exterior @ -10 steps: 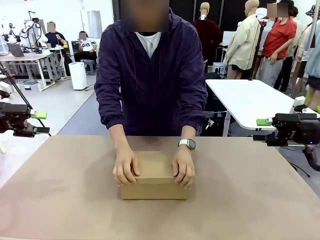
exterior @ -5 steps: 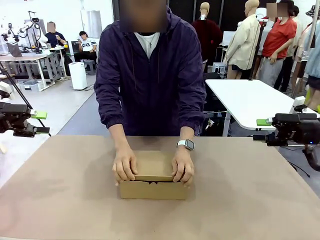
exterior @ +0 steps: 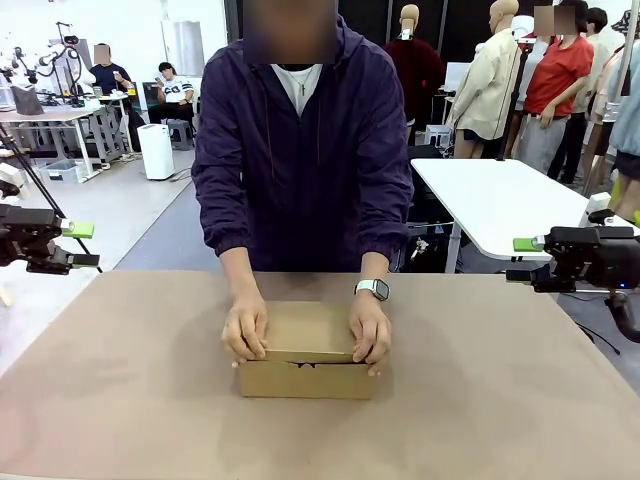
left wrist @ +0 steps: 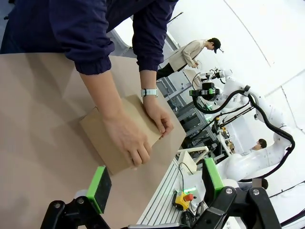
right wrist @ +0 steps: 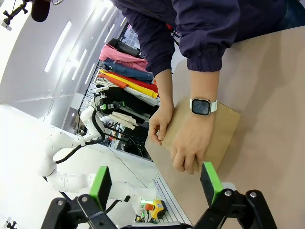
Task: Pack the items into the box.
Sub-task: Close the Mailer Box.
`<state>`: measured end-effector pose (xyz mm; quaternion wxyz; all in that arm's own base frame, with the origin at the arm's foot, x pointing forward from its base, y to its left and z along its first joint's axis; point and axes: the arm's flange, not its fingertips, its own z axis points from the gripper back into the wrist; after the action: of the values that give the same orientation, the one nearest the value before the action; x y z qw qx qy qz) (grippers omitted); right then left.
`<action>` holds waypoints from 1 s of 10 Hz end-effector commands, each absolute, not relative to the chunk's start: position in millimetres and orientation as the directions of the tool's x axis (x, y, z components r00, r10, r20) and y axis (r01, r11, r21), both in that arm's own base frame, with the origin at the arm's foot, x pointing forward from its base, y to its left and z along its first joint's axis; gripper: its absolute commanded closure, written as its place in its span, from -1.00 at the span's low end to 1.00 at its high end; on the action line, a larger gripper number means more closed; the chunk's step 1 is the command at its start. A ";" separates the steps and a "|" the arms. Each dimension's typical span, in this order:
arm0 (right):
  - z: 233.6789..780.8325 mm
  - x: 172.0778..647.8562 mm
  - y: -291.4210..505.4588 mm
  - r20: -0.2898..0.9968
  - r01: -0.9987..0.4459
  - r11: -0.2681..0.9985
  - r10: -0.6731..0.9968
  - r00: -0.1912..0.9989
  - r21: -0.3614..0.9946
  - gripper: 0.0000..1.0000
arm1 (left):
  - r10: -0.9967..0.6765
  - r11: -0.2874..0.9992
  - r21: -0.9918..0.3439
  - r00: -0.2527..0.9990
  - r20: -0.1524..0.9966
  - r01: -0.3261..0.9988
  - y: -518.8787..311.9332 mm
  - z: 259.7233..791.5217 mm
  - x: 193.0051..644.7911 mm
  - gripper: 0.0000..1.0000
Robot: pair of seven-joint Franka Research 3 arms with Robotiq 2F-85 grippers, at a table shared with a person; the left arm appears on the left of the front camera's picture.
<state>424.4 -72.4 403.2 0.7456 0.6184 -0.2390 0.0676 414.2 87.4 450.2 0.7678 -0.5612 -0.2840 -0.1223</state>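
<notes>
The person's hands (exterior: 247, 333) are pressing the flap lid onto the cardboard box (exterior: 306, 377) mid-table, seemingly the closing step, while the left gripper (exterior: 70, 244) and right gripper (exterior: 528, 258) are hanging wide open and empty well apart from the box, likely needing only the flap tucked.

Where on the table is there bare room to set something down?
Bare table lies between the box and each side edge, and along the near edge. The middle is crowded: both of the person's hands rest on the box.
</notes>
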 end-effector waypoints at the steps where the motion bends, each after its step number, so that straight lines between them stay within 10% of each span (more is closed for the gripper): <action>1: 405.3 425.3 -71.6 0.442 -0.401 0.216 -0.198 0.875 0.890 -1.00 | 0.130 0.347 -0.789 0.807 0.577 0.508 86.4 452.8 413.8 -1.00; 10: 405.3 425.3 -71.6 0.442 -0.401 0.216 -0.198 0.875 0.890 -1.00 | 0.130 0.347 -0.789 0.807 0.577 0.508 86.4 452.8 413.8 -1.00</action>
<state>424.4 -72.4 403.2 0.7456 0.6184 -0.2390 0.0676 414.2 87.4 450.2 0.7678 -0.5612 -0.2840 -0.1223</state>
